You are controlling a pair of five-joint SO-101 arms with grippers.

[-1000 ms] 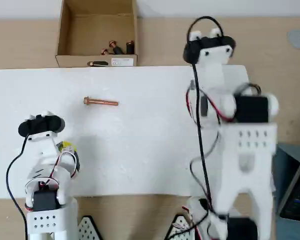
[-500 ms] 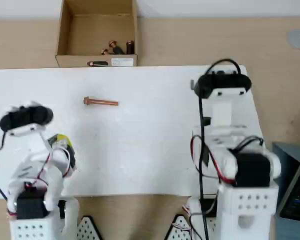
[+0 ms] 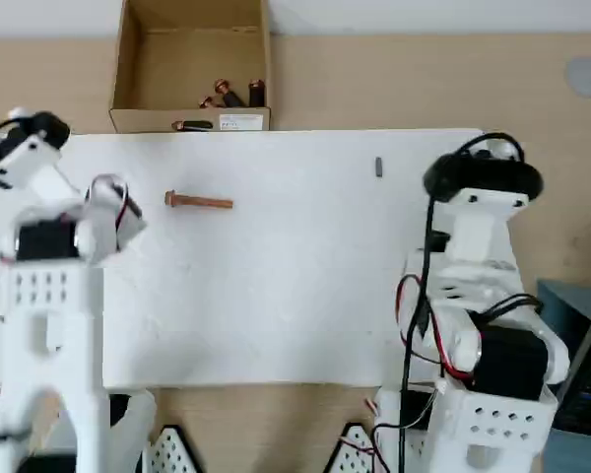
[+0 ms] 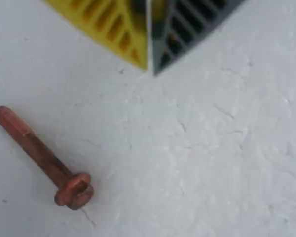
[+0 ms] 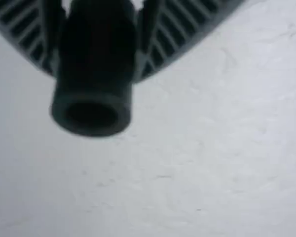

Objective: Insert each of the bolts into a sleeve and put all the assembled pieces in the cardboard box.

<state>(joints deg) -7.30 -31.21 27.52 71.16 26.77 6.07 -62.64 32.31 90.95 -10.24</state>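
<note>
A copper bolt (image 3: 199,202) lies flat on the white mat (image 3: 276,296), left of centre; it is also in the left wrist view as the bolt (image 4: 39,155), head toward the camera. Above the mat beside it hangs my left gripper (image 4: 149,64), its yellow and black fingers shut together on nothing. A black sleeve (image 5: 91,98) is clamped in my right gripper (image 5: 96,49), open end toward the camera, over bare mat. The cardboard box (image 3: 128,69) stands beyond the mat's far edge with several assembled pieces (image 3: 231,94) inside.
A small dark piece (image 3: 378,167) lies on the mat near its far right side. The left arm (image 3: 44,236) stands tall at the mat's left edge, and the right arm (image 3: 478,256) is at its right edge. Another bolt-like piece (image 3: 192,125) lies by the box's front wall.
The left arm has risen and swung out to the far left of the mat. The right arm has drawn back from near the box toward the mat's right side.
</note>
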